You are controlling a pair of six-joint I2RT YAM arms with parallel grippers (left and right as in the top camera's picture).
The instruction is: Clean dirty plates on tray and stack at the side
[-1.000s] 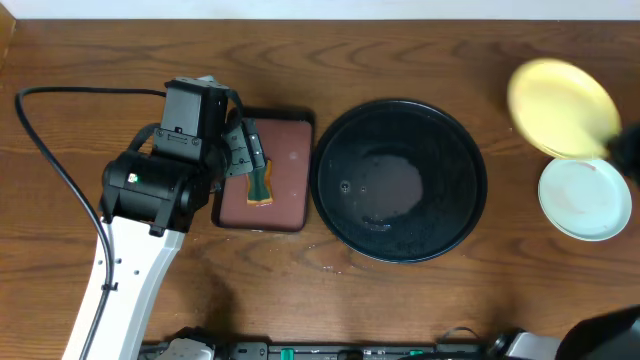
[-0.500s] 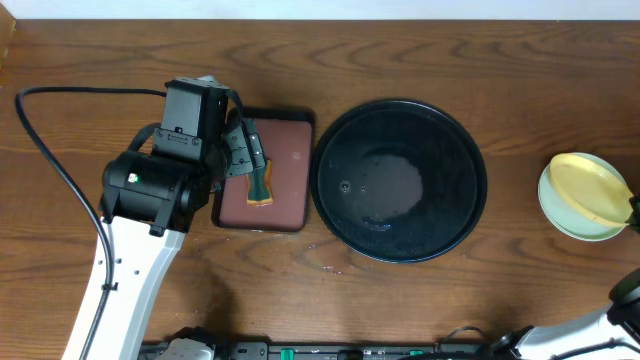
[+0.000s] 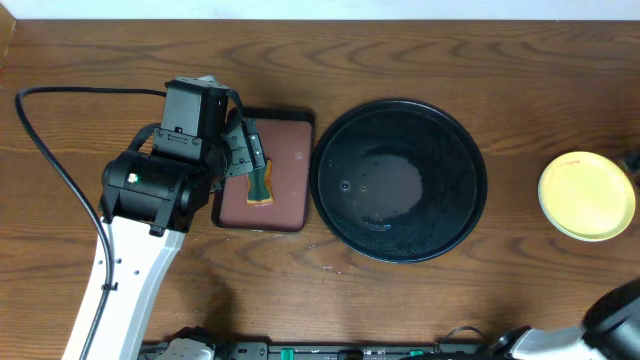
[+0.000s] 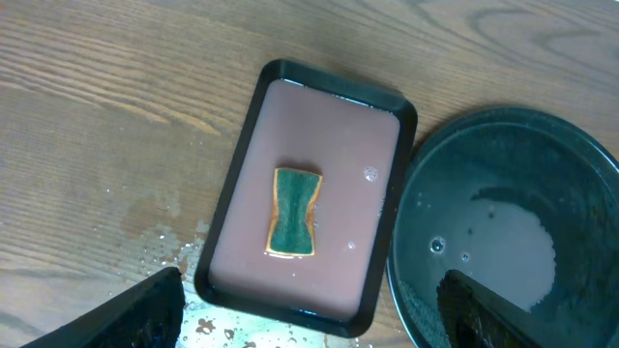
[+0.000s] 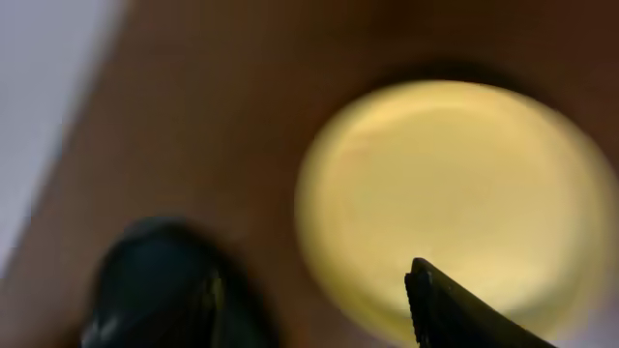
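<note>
The pale yellow plate [image 3: 587, 195] lies flat at the table's far right, and a thin pale rim of another plate [image 3: 597, 238] shows under its near edge. In the right wrist view the same yellow plate [image 5: 455, 193] is blurred below my right gripper [image 5: 290, 261]. Its fingers stand apart with nothing between them. The black round tray [image 3: 335, 215] holds only a film of water. My left gripper [image 4: 319, 329] hangs open over the left edge of a reddish-brown rectangular tray [image 4: 242, 251].
A green sponge with orange edges [image 3: 260, 185] lies in the reddish-brown tray [image 3: 290, 200], left of the black tray. Water drops spot the wood [image 4: 184, 256] near that tray's corner. A black cable [image 3: 50, 150] loops at the far left.
My right gripper carried the yellow plate from the upper right down onto the pale blue-green plate, then opened and let it go. The left arm has not moved.
</note>
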